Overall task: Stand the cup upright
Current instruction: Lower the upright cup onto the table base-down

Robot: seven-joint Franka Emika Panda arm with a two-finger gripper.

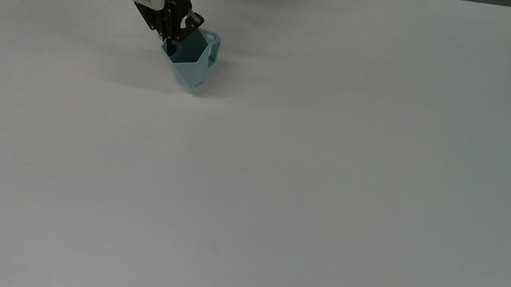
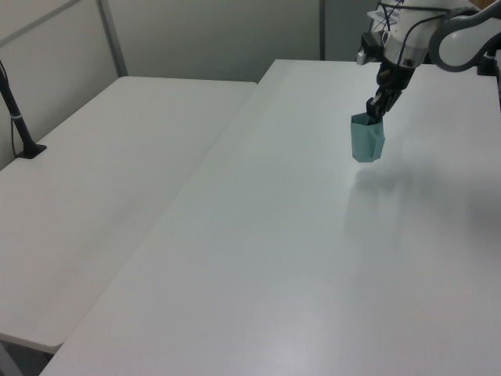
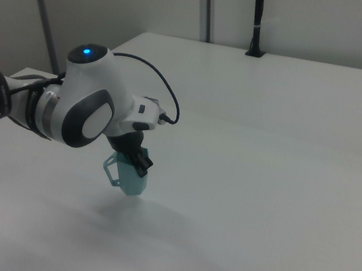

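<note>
White bench (image 1: 333, 177) is taking up most of the scene, with a second white table (image 2: 102, 172) sitting alongside it on the left view's left. A black pole (image 2: 14, 106) is standing on that second table near its far edge in the left view.

Robot arm (image 3: 82, 110), white and grey with a blue light on top, is reaching down over the bench near the top view's upper left. A black cable (image 3: 166, 99) is looping off its wrist.

End effector (image 1: 172, 44) is pointing down and pinching the rim of the cup, one finger inside the mouth and one outside the wall.

Cup (image 1: 192, 63) is standing close to upright, mouth facing up and narrow base down, leaning slightly in the right view. Its base is at or just above the bench; can't tell if it's touching. Handle is sticking out toward the top view's right.
</note>
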